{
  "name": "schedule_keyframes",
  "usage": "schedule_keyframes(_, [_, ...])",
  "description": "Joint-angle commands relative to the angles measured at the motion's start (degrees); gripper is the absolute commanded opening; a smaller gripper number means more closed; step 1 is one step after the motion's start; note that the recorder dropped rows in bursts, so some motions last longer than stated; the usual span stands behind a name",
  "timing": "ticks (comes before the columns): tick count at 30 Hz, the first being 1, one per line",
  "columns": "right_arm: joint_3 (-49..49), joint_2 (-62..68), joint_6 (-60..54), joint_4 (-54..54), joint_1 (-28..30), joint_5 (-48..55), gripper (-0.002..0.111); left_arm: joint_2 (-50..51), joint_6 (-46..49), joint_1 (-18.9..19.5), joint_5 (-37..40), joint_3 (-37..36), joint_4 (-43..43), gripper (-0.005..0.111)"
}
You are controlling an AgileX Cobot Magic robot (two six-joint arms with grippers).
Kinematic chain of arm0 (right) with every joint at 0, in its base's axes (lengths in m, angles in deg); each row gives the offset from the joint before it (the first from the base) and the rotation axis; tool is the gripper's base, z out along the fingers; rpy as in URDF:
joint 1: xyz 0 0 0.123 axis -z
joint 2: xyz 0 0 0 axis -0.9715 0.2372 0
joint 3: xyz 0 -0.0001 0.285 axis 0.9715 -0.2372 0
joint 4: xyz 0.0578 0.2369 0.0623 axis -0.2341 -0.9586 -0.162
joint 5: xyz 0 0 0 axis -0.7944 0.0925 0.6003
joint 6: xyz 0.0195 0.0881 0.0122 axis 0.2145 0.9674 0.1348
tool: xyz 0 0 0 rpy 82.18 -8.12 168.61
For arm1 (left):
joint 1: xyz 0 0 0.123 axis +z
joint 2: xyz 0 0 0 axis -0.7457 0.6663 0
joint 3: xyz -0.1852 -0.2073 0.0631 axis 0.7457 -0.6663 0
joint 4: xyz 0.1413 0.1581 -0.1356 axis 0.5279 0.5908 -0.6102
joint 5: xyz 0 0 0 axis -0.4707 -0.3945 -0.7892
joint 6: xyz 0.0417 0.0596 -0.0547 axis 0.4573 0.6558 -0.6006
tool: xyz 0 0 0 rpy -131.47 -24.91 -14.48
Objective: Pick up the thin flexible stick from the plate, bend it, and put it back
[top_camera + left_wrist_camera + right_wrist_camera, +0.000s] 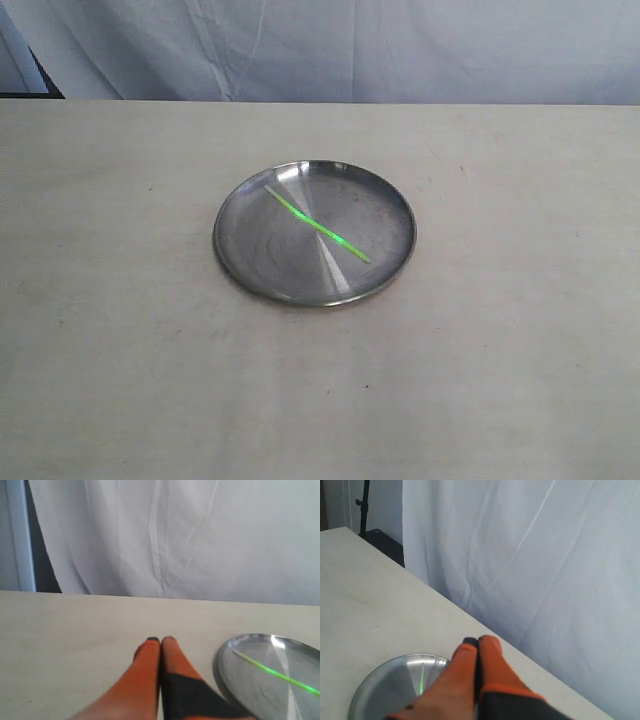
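The neon-green stick [320,225] lies straight and diagonal across the round silver plate [240,265] in the middle of the table, its whitish end toward the far left. Neither gripper shows in the exterior view. In the left wrist view my left gripper [160,640] is shut and empty, its orange fingers pressed together over bare table, with the plate [235,680] and stick [280,675] off to one side. In the right wrist view my right gripper [477,640] is also shut and empty, partly covering the plate [375,690]; a short piece of the stick [421,680] shows.
The pale table [120,350] spreads around the plate on every side. A white cloth backdrop [400,50] hangs behind the far edge. A dark stand [365,505] rises beyond the table's corner in the right wrist view.
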Motion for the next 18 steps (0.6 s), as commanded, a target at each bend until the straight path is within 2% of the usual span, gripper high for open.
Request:
schedule_keyframes(1, [-7.87,-8.59,-0.34,4.7,0.37,1.28,-0.001,-0.23,-0.67,0.03,-4.56,-0.22,-0.22,0.0])
schedule_keyframes(4, [-16.48,-13.17,0.76,6.12,0.37,-5.79,-0.001,-0.23,-0.67,0.03,-5.85,-0.22,0.03,0.0])
schedule_keyframes(8, [-25.46,-14.47,11.19,5.97,0.37,-18.69,-0.001,-0.23,-0.67,0.03,-5.85,-0.22,0.03,0.0])
schedule_keyframes(12, [-28.8,-13.74,11.8,2.86,0.37,-18.78,-0.001,-0.23,-0.67,0.03,-5.85,-0.22,0.03,0.0])
schedule_keyframes(18, [-28.85,-13.74,12.07,1.2,0.37,-18.39,-0.001,-0.23,-0.67,0.03,-5.85,-0.22,0.03,0.0])
